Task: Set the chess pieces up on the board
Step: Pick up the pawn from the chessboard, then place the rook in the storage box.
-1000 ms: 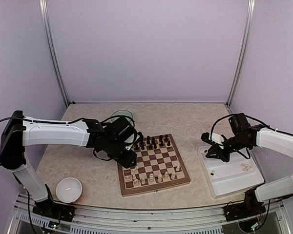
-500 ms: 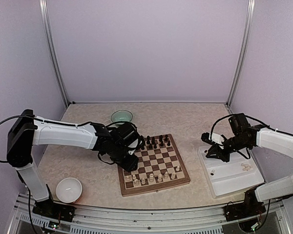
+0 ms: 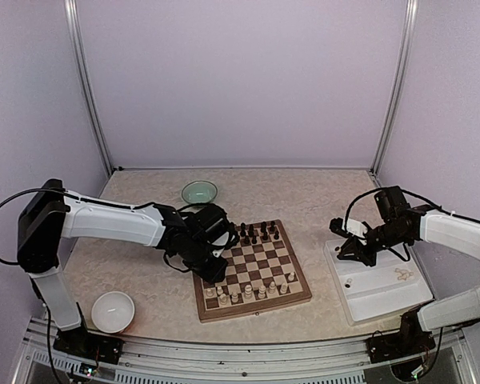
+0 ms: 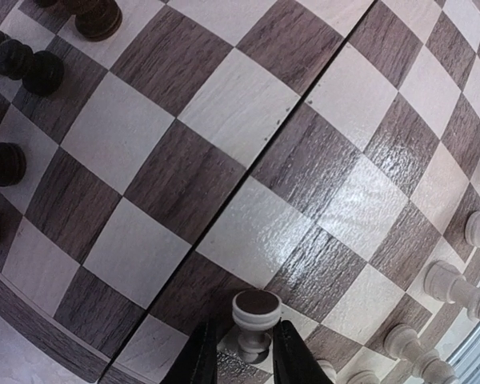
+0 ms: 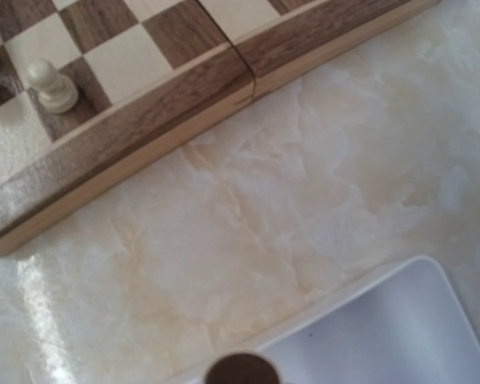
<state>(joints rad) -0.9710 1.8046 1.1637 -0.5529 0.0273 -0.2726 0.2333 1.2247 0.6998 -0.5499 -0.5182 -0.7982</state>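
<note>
Left hand [image 4: 244, 340] is lowered over the left edge of the board [image 3: 260, 264]. Its fingers [image 4: 200, 360] are drawn narrow on either side of a cream piece [image 4: 254, 308] with a dark round top. Whether they press on it cannot be told; they are seen just beside it. The piece appears to stand on a square close to that edge, next to the other cream pieces [image 3: 248, 292] lined along the board's near side. The dark pieces [image 3: 252, 234] are ranged along its far side.

The step in hand is judged to be either the setting down or the taking up of this one piece. If it is being placed, the fingers must be spread and the hand lifted straight up, so that the neighbours are not knocked. If it is being taken, a firm grip is needed first.

The right hand [image 3: 342, 253] is shut and held to the right of the board, over the white tray [image 3: 384, 300] on the desk [image 3: 144, 272].
</note>
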